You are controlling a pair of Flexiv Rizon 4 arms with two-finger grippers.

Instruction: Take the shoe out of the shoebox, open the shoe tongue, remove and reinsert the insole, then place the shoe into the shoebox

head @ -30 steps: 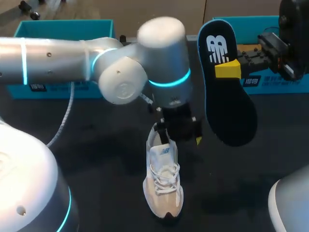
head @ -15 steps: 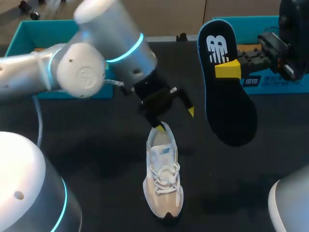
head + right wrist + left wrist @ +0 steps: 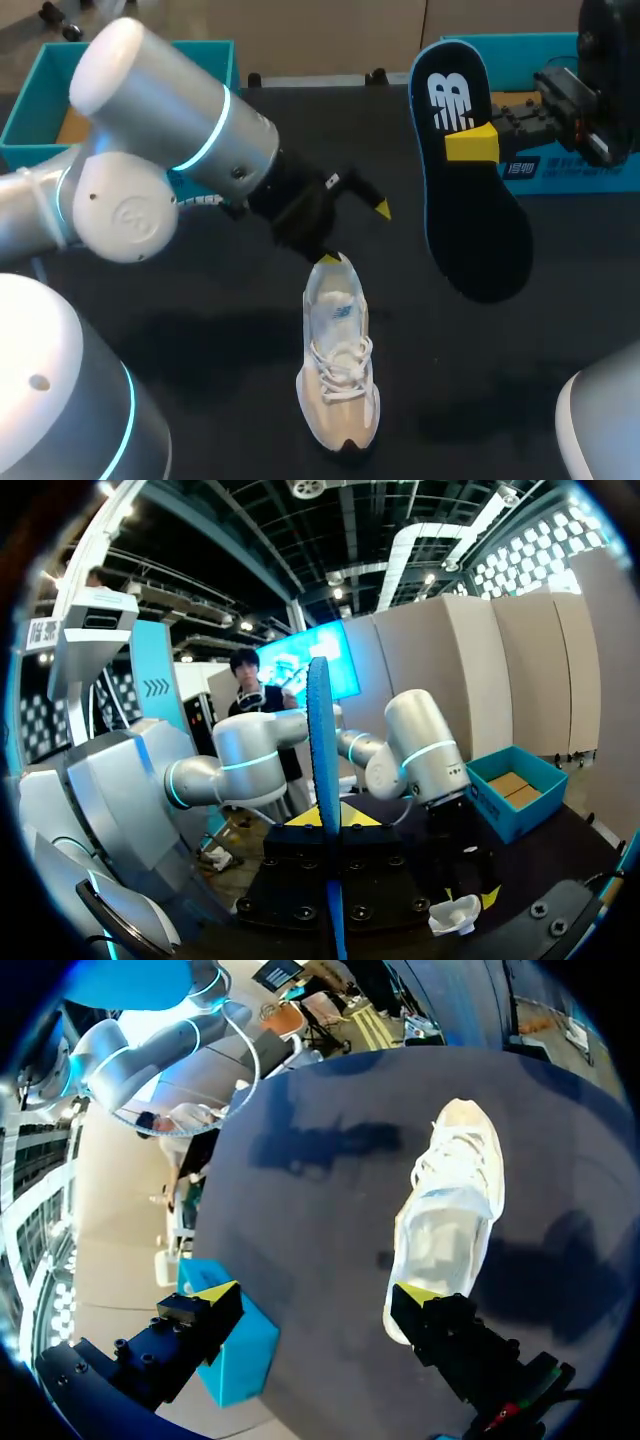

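Shoe (image 3: 338, 375) white-cream, white laces, dark toe tip. Insole (image 3: 470, 220) black, teal edge, white logo. Shoebox (image 3: 130, 47) teal. Table (image 3: 200, 330) black. Left gripper (image 3: 357, 234), right gripper (image 3: 328, 822): black, yellow tips.

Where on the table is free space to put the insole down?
The dark table is bare left of the shoe, and right of the shoe, on the near side of the held insole. Crowded: the shoe's heel, where the open left gripper hangs, and the gap between it and the insole.
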